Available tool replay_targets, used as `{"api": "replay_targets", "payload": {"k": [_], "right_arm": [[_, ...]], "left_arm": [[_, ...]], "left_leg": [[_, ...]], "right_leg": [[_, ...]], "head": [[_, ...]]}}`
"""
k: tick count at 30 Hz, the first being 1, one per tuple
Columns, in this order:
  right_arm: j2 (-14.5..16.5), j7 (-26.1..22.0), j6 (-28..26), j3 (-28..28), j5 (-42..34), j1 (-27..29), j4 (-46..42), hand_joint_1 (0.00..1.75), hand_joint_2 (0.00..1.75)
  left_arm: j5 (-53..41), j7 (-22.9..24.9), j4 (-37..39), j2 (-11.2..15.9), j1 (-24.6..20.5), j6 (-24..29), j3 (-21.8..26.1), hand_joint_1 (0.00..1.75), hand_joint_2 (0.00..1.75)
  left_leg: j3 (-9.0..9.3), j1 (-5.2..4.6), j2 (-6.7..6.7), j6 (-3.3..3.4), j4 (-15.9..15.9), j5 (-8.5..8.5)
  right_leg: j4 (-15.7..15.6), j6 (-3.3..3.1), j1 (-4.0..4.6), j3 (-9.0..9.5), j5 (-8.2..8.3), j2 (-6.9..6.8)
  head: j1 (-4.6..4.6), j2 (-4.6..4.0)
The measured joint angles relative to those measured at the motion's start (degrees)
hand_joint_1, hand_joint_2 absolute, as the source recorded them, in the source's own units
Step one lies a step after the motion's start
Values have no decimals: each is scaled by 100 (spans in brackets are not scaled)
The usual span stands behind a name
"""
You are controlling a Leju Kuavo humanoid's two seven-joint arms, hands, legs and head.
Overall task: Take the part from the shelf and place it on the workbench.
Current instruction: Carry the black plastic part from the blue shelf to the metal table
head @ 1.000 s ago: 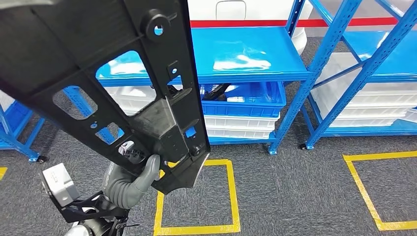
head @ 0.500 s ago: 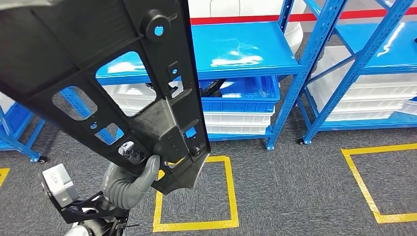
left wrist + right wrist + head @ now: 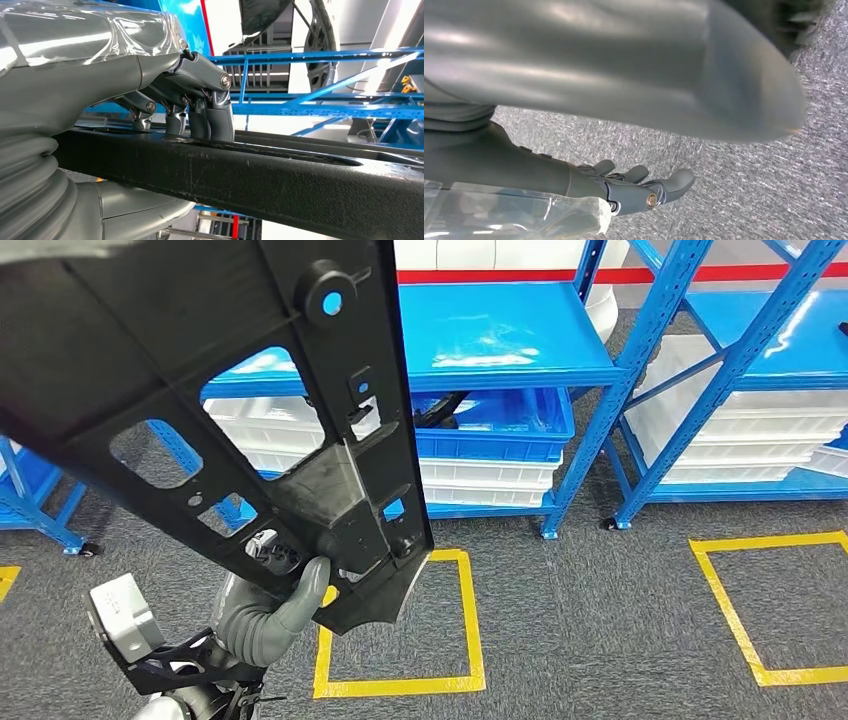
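Note:
A large black plastic part [image 3: 230,390] with cut-out holes is held up close in front of the head camera, covering the upper left of the view. My left hand [image 3: 270,605] grips its lower edge, thumb wrapped over the front. In the left wrist view the fingers [image 3: 200,112] curl over the part's black bar [image 3: 280,182]. My right hand [image 3: 634,187] hangs above grey carpet, fingers loosely extended and holding nothing.
Blue metal shelving [image 3: 520,340] stands ahead with white and blue bins [image 3: 490,460] on the lower level; a second rack [image 3: 760,370] is to the right. Yellow tape squares [image 3: 400,680] mark the grey carpet floor.
The whole view has shifted slightly, with the shelves sliding a little in the picture. My left hand still holds the black part the same way.

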Motion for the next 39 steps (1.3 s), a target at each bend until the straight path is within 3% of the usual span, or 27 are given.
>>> {"api": "replay_targets", "payload": {"k": [2, 5, 7, 9, 11, 12, 15, 16, 17, 20, 22, 24, 26, 27, 28, 30, 32, 35, 36, 37, 39], "right_arm": [[-3, 1, 4, 0, 0, -6, 0, 0, 0], [-5, 6, 12, 0, 0, 8, 0, 0, 0], [-8, 6, 13, 0, -1, 3, 0, 0, 0], [-11, 5, 13, 0, -1, -3, 0, 0, 0], [-11, 6, 13, 0, -2, -1, 0, 0, 0], [-11, 7, 12, 0, -2, 0, 0, 0, 0], [-7, 7, 11, 0, -2, -2, 0, 0, 0], [-4, 7, 10, 0, -3, -3, 0, 0, 0], [-2, 8, 10, 0, -3, -4, 0, 0, 0], [-1, 9, 11, 0, -3, -1, 1, 0, 0], [-5, 9, 11, 0, -4, 3, 2, 0, 0], [-8, 9, 12, 0, -8, 9, 2, 0, 0], [-8, 9, 13, 0, -13, 14, 2, 0, 0], [-8, 9, 13, 0, -15, 14, 2, 0, 0], [-9, 9, 13, 0, -17, 13, 2, 0, 0], [-11, 9, 14, 0, -20, 1, 2, 0, 0], [-11, 9, 15, 0, -27, -12, 2, 0, 0], [-11, 25, 16, 0, -43, 1, 2, 0, 0], [-13, 31, 15, 0, -46, 4, 2, 0, 0], [-14, 32, 15, 0, -51, 4, 2, 0, 0], [-16, 30, 16, 0, -61, -2, 2, 0, 0]], "left_arm": [[1, -2, 1, -1, -9, -2, -3, 175, 175], [4, -4, 2, -1, -15, -3, -6, 175, 175], [7, -4, 2, -1, -18, -2, -5, 175, 175], [12, -4, 2, 0, -16, -2, -5, 175, 175], [30, -4, 2, 0, -8, -2, -7, 175, 175], [42, -4, 2, 0, -7, -2, -7, 175, 175], [56, -4, 2, -1, -19, 0, -7, 175, 175], [54, -5, 2, -1, -26, 0, -7, 175, 175], [51, -5, 2, -2, -27, 1, -7, 175, 175], [44, -7, 2, -3, -23, 1, -7, 175, 175], [42, -7, 2, -8, -29, 0, -7, 175, 175], [43, -6, 2, -13, -24, 0, -9, 175, 175], [44, -6, 3, -13, -15, 0, -14, 175, 175], [44, -6, 4, -13, -13, 0, -15, 175, 175], [44, -6, 4, -13, -12, 0, -15, 175, 175], [44, -7, 4, -13, -11, 0, -14, 175, 175], [46, -6, 4, -14, -15, -2, -14, 175, 175], [54, -6, 4, -15, -17, -8, -14, 175, 175], [57, -6, 4, -15, -17, -9, -12, 175, 175], [61, -7, 4, -15, -17, -11, -10, 175, 175], [74, -8, 4, -15, -15, -14, -9, 175, 175]], "left_leg": [[-48, -16, 0, -64, 27, 37], [-111, -3, -4, -174, 77, 29], [-280, 23, -10, -243, 476, -289], [-575, 44, -11, -299, 1271, -762], [-698, 49, -11, -319, 1760, -966], [-583, 49, -11, -313, 1653, -907], [218, 25, -12, -236, 385, -482], [387, 7, -12, -201, 77, -403], [453, -12, -14, -167, -69, -371], [383, -16, -14, -66, -93, -281], [310, 16, -2, 12, -121, -180], [206, 19, 7, 51, -119, -98], [101, 13, 8, 48, -110, -24], [56, 12, 7, 40, -105, 9], [20, 14, 5, 29, -98, 37], [-40, 5, 0, -8, -59, 77], [-88, -14, 1, -64, -16, 112], [-139, -6, 2, -163, 15, 147], [-181, 4, 0, -198, 105, 63], [-260, 16, -3, -232, 303, -101], [-520, 36, -4, -295, 1028, -588]], "right_leg": [[-301, -55, 19, 124, 71, 5], [-304, -173, 22, 53, 163, 1], [-321, -257, 2, -11, 236, -9], [-316, -294, 3, -104, 304, -15], [-312, -294, 5, -201, 373, -18], [-312, -288, 5, -244, 407, -18], [-306, -245, 17, -330, 495, -9], [-303, -217, 25, -349, 522, -9], [-300, -186, 31, -365, 548, -11], [-283, -88, 31, -419, 589, -15], [15, -35, 23, -562, 325, -13], [775, 7, 7, -843, -185, -15], [1379, 33, 0, -993, -474, -16], [1367, 37, -1, -910, -457, -16], [1117, 34, -2, -707, -347, -16], [242, 19, 1, -128, -78, -14], [-298, -41, 14, 178, 50, -9], [-332, -165, 31, 129, 119, -11], [-335, -211, 26, 101, 156, -16], [-342, -257, 17, 64, 197, -21], [-339, -305, 15, -23, 268, -26]], "head": [[-3, 0], [-6, 0], [-12, 0], [-19, 0], [-21, 0], [-21, 0], [-21, 0], [-20, 0], [-19, 0], [-19, 0], [-7, 0], [8, 0], [9, 0], [10, 0], [11, 0], [13, 0], [8, 0], [4, 0], [2, 0], [0, 0], [-6, 0]]}}
